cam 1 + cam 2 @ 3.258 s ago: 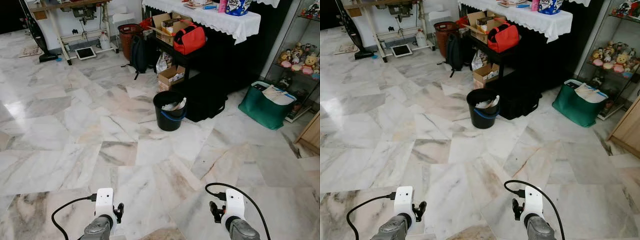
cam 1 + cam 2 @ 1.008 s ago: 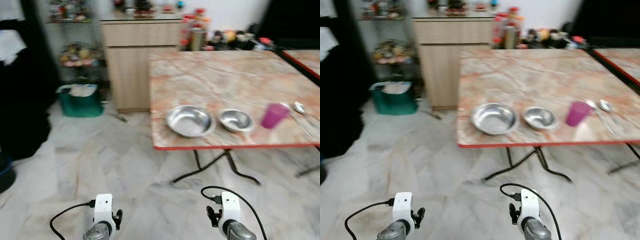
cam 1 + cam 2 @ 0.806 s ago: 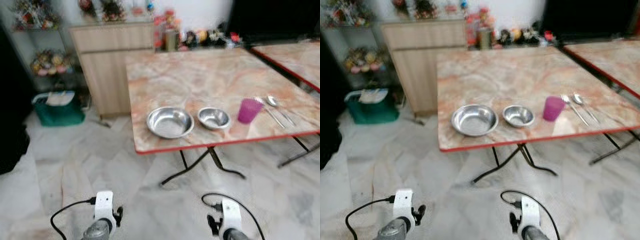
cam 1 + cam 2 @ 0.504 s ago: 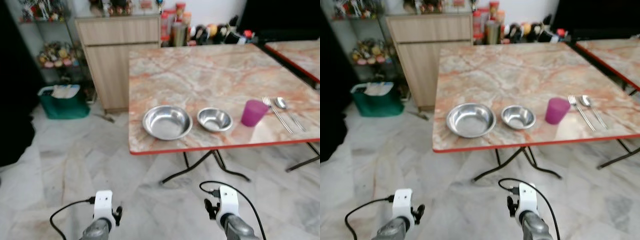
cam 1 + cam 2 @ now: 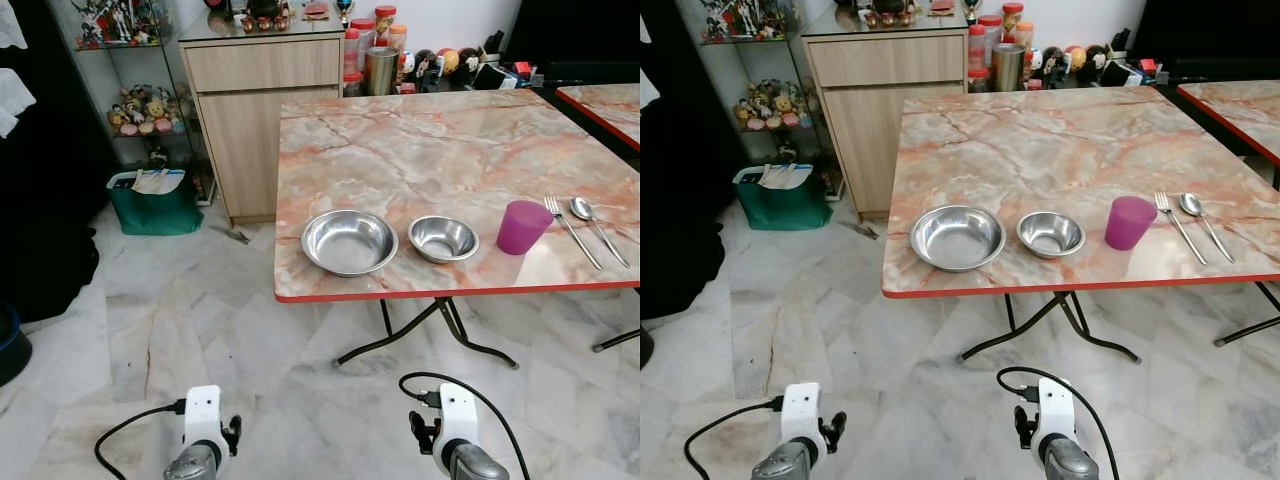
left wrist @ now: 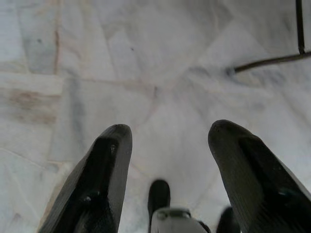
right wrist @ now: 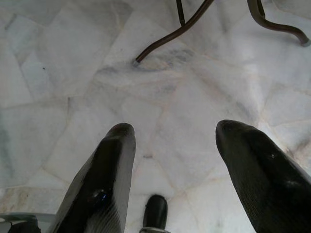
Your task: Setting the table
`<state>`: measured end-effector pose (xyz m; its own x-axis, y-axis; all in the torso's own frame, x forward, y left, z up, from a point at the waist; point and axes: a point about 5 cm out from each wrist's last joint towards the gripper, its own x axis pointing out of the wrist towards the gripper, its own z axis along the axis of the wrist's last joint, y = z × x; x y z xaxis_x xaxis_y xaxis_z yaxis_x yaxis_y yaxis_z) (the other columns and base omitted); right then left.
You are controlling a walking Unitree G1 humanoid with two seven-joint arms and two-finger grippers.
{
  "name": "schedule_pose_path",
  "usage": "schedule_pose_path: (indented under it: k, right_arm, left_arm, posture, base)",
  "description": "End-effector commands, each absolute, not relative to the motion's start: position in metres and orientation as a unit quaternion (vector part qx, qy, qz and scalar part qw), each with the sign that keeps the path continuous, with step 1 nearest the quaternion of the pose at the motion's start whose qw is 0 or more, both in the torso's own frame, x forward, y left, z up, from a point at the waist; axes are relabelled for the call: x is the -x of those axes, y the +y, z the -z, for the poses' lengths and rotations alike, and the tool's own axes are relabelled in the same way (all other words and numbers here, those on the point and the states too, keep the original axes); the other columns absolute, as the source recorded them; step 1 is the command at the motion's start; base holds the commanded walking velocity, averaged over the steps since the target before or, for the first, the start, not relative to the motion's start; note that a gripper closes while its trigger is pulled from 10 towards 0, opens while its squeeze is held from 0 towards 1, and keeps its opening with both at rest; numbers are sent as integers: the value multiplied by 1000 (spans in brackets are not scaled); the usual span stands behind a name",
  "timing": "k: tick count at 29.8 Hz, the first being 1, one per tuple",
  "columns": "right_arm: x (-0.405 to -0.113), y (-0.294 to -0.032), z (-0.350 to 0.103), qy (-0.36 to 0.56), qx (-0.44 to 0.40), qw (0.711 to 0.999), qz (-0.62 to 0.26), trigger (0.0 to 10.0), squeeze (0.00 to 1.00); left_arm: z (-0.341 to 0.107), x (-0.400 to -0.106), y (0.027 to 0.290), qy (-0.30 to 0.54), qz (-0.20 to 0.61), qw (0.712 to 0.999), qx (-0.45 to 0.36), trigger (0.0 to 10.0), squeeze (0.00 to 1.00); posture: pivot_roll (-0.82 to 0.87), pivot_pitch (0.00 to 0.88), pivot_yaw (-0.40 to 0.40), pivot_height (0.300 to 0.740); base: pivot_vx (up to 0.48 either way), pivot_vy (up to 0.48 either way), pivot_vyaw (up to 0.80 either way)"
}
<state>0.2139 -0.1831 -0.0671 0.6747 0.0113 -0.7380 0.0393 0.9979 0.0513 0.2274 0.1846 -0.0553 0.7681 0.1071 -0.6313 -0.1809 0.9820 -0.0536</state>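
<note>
The marbled, red-edged table [image 5: 420, 140] carries a row along its near edge: large steel bowl [image 5: 348, 241], small steel bowl [image 5: 443, 238], purple plastic cup [image 5: 520, 226], fork [image 5: 572, 229] and spoon [image 5: 594, 224], apparently awaiting arrangement. Left gripper [image 6: 165, 165] and right gripper [image 7: 175, 165] hang spread wide and empty above the floor.

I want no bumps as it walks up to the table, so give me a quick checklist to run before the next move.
1. Left gripper open and holding nothing: ok.
2. Right gripper open and holding nothing: ok.
3. Floor between robot and table free of obstacles: ok.
4. Big bowl, small bowl, cup, fork and spoon on the table: ok.
5. Within reach of the dishes: not ok, both arms hang low over the floor.
</note>
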Motion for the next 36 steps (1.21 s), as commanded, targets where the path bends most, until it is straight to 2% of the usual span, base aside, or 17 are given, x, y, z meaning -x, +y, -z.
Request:
schedule_pose_path:
  k: [1, 3, 5, 10, 11, 12, 13, 18, 22, 32, 33, 36]
  right_arm:
    - [-212, -182, 68, 405, -28, 914, 5, 10000, 0]
    - [-211, -182, 69, 408, -26, 913, 2, 10000, 0]
    - [-211, -181, 69, 408, -25, 913, 1, 10000, 0]
    - [-215, -179, 67, 406, -24, 914, -3, 10000, 0]
    - [-215, -179, 67, 405, -25, 914, -4, 10000, 0]
    - [-215, -179, 67, 405, -25, 914, -4, 10000, 0]
    - [-215, -179, 67, 405, -25, 914, -4, 10000, 0]
    - [-216, -179, 67, 404, -26, 914, -1, 10000, 0]
    - [-215, -180, 67, 402, -28, 915, 3, 10000, 0]
    - [-213, -181, 68, 403, -30, 914, 7, 10000, 0]
    - [-213, -181, 68, 403, -30, 914, 7, 10000, 0]
    - [-212, -182, 68, 403, -31, 915, 9, 10000, 0]
  left_arm:
    - [41, -241, 203, 280, -135, 948, 66, 10000, 0]
    - [14, -259, 236, 197, -212, 955, 73, 10000, 0]
    - [8, -263, 241, 181, -220, 956, 77, 10000, 0]
    - [-36, -299, 252, 90, -195, 975, 58, 10000, 0]
    - [-42, -303, 251, 77, -186, 978, 57, 10000, 306]
    - [-42, -303, 251, 77, -186, 978, 57, 10000, 306]
    - [-54, -313, 246, 50, -160, 984, 54, 10000, 1000]
    - [-79, -333, 228, -4, -105, 993, 50, 10000, 1000]
    - [-102, -349, 197, -52, -34, 997, 41, 10000, 1000]
    - [-117, -362, 163, -66, 28, 995, 70, 10000, 1000]
    - [-115, -362, 160, -60, 31, 995, 69, 10000, 0]
    - [-112, -361, 152, -54, 45, 995, 66, 10000, 0]
  posture:
    - [70, 0, 3, 715]
    - [77, 0, -1, 715]
    - [77, 0, -1, 715]
    - [88, 0, -8, 715]
    - [90, 0, -8, 715]
    - [90, 0, -8, 715]
    - [90, 1, -8, 715]
    - [84, 8, -5, 715]
    - [77, 10, -2, 715]
    - [64, 14, 4, 715]
    - [63, 13, 5, 715]
    - [63, 18, 4, 715]
  base:
    - [0, 0, 0]
    - [0, 0, 0]
    - [0, 0, 0]
    - [0, 0, 0]
    - [0, 0, 0]
    - [0, 0, 0]
    - [0, 0, 0]
    - [0, 0, 0]
    - [0, 0, 0]
    - [0, 0, 0]
    - [0, 0, 0]
    - [0, 0, 0]
